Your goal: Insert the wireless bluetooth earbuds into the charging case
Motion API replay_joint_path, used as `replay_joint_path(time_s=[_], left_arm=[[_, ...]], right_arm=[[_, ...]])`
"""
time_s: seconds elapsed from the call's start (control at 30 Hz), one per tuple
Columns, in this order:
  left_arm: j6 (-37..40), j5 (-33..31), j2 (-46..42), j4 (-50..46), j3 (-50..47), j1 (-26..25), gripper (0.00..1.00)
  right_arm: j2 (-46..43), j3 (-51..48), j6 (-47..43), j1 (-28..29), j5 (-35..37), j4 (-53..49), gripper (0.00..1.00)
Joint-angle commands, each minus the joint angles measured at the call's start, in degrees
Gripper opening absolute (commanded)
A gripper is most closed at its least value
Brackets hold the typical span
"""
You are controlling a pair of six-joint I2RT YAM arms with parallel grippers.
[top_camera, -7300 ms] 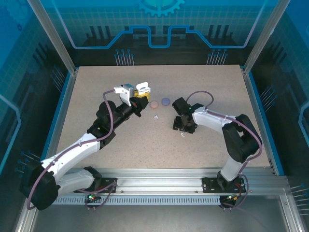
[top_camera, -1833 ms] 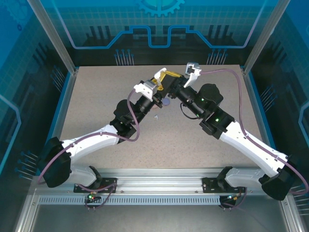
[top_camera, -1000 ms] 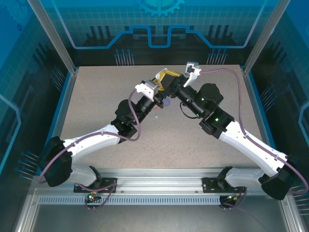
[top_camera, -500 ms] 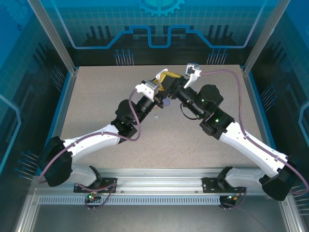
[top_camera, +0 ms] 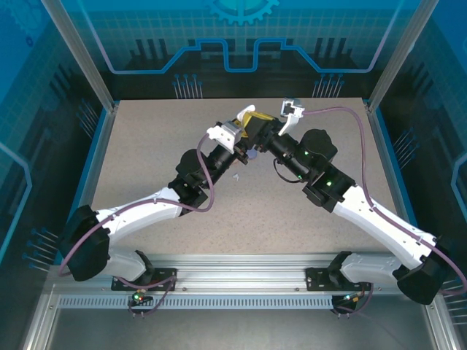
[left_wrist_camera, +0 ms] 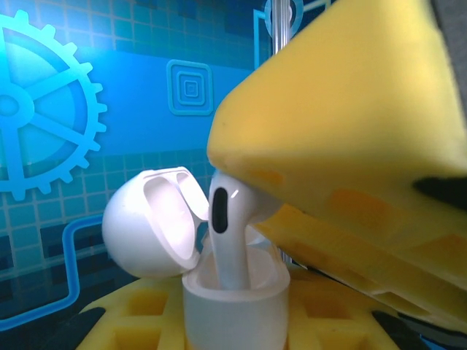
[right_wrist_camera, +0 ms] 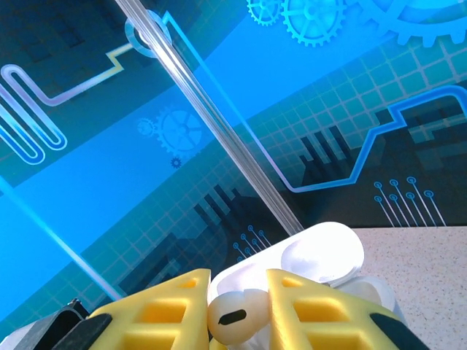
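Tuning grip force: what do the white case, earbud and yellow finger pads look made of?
White case: glossy hard plastic, soft highlights on its lid. Earbud: same glossy white plastic, with a dark oval inlay. Yellow finger pads: matte, probably foam or soft rubber, lattice-cut.

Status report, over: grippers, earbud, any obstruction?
Left gripper shut on white case, lid open. Right gripper shut on white earbud, stem partly in case. Nothing blocking seen.
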Motion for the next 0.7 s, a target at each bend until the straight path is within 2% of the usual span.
replay_joint_path(time_s=[0.0,0.2,0.53,0.57,0.67], left_arm=[[0.88,0.12,-0.31,3.79,3.15,-0.52,0.00],[0.63,0.30,-0.71,3.57,3.01,-0.69,0.00],[0.70,0.34,-0.80,3.38,2.99,-0.96,0.00],[0.63,0.28,-0.80,3.33,2.91,-0.93,0.00],[0.53,-0.33,-0.84,3.25,2.71,-0.89,0.00]], right_arm=[[-0.43,-0.92,1.01,0.52,1.25,-5.09,0.23],[-0.17,0.55,0.83,0.34,3.05,-7.71,0.31],[1.07,2.33,1.44,-0.18,2.76,-8.27,0.38],[1.05,2.45,1.45,-0.31,2.58,-8.02,0.41],[0.44,3.91,1.17,-0.62,1.86,-8.33,0.57]])
